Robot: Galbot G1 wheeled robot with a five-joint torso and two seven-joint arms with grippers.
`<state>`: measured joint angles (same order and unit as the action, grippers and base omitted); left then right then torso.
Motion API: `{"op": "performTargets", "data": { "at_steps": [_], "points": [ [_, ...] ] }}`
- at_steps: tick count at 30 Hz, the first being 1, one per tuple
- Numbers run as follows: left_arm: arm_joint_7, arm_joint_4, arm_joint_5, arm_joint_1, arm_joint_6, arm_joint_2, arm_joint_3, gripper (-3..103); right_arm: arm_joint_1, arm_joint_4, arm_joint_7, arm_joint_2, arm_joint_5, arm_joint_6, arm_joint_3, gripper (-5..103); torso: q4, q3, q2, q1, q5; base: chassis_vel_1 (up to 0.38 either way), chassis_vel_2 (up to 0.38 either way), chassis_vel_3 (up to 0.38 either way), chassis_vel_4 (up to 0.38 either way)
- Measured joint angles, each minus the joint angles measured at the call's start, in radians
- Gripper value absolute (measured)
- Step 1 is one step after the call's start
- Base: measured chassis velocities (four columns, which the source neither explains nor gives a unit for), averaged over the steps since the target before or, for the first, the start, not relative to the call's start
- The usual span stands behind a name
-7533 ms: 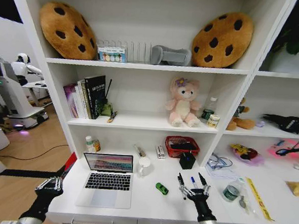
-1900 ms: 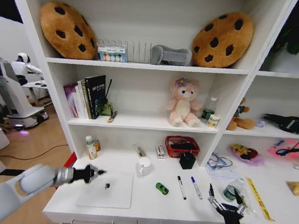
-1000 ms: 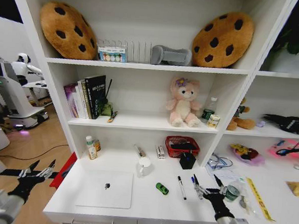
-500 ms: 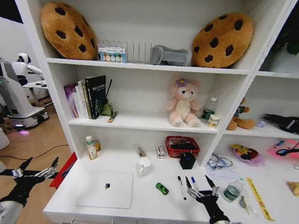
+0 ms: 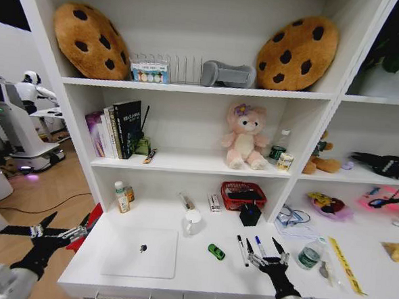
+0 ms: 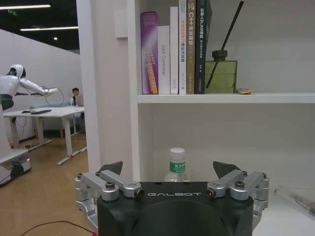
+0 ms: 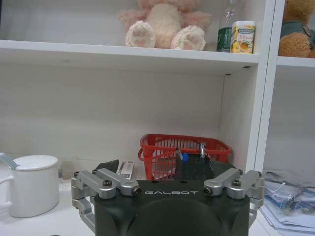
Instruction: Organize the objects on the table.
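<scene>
Laptop: the laptop now lies shut and flat on the table, at its left end; seven seconds back its screen stood up, so that step looks done.
Left claw: the left gripper has pulled away past the table's left edge and hangs over the floor, fingers spread wide, holding nothing.
Right claw: the right gripper has drifted leftwards in the last second and now hovers wide open and empty well above the table.
Pens: both lie loose side by side on the table, not yet gripped.
Green gadget: the small green gadget sits untouched between laptop and pens.
Bottle: the clear bottle stands just right of the claw.
Meaning: my guess is the pens are next in line.
</scene>
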<state>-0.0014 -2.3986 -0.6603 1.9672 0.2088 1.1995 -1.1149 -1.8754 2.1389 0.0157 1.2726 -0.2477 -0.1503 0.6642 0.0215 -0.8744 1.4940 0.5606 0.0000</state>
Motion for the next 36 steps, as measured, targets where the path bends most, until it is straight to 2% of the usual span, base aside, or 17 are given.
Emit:
{"op": "performTargets", "data": {
  "at_steps": [13, 20, 22, 23, 24, 25, 27, 30, 31, 32, 36],
  "points": [
    [-0.014, 0.008, -0.003, 0.000, 0.002, 0.004, 0.022, 100, 0.007, -0.020, 0.005, 0.007, 0.006, -0.015, -0.007, 100, 0.0000, 0.000, 0.000, 0.000, -0.0001, 0.000, 0.000, 0.000, 0.000],
    [-0.014, 0.008, -0.002, 0.000, 0.001, 0.004, 0.022, 100, 0.006, -0.031, -0.042, -0.021, 0.026, -0.009, -0.030, 100, 0.0001, 0.000, 0.000, 0.000, -0.0002, 0.000, 0.000, 0.000, 0.000],
    [-0.014, 0.009, -0.002, -0.001, 0.000, 0.004, 0.022, 100, 0.021, -0.053, -0.114, -0.063, 0.036, -0.009, -0.076, 100, 0.0001, 0.000, 0.000, 0.000, 0.0003, 0.000, 0.000, 0.000, 0.000],
    [-0.014, 0.009, -0.002, -0.001, 0.000, 0.004, 0.022, 100, 0.021, -0.053, -0.114, -0.063, 0.036, -0.009, -0.076, 100, 0.0001, 0.000, 0.000, 0.000, 0.0003, 0.000, 0.000, 0.000, 0.000],
    [-0.014, 0.009, -0.002, -0.001, 0.000, 0.004, 0.022, 100, 0.029, -0.069, -0.197, -0.105, 0.044, -0.028, -0.098, 100, 0.0000, 0.000, 0.000, 0.000, 0.0000, 0.000, 0.000, 0.000, 0.000],
    [-0.014, 0.009, -0.002, -0.001, 0.000, 0.004, 0.022, 100, 0.029, -0.069, -0.197, -0.105, 0.044, -0.028, -0.098, 100, 0.0000, 0.000, 0.000, 0.000, 0.0000, 0.000, 0.000, 0.000, 0.000],
    [-0.014, 0.009, -0.001, -0.001, 0.000, 0.004, 0.022, 100, 0.040, -0.093, -0.295, -0.166, 0.055, -0.066, -0.116, 100, -0.0001, 0.000, 0.000, 0.000, 0.0002, 0.000, 0.000, 0.000, 0.000],
    [-0.014, 0.009, -0.001, -0.001, 0.000, 0.004, 0.022, 100, 0.046, -0.108, -0.325, -0.206, 0.038, -0.074, -0.123, 100, 0.0000, 0.000, 0.000, 0.000, 0.0001, 0.000, 0.000, 0.000, 0.000],
    [-0.014, 0.010, -0.001, -0.001, 0.000, 0.004, 0.022, 100, 0.055, -0.126, -0.346, -0.239, 0.014, -0.078, -0.123, 100, 0.0000, 0.000, 0.000, 0.000, 0.0001, 0.000, 0.000, 0.000, 0.000],
    [-0.014, 0.010, -0.001, -0.001, 0.000, 0.004, 0.022, 100, 0.055, -0.126, -0.346, -0.239, 0.014, -0.078, -0.123, 100, 0.0000, 0.000, 0.000, 0.000, 0.0001, 0.000, 0.000, 0.000, 0.000],
    [-0.014, 0.010, 0.000, -0.001, -0.001, 0.004, 0.022, 100, 0.081, -0.196, -0.458, -0.312, -0.055, -0.119, -0.116, 100, 0.0000, 0.000, 0.000, 0.000, 0.0001, 0.000, 0.000, 0.000, 0.000]
  ]
}}
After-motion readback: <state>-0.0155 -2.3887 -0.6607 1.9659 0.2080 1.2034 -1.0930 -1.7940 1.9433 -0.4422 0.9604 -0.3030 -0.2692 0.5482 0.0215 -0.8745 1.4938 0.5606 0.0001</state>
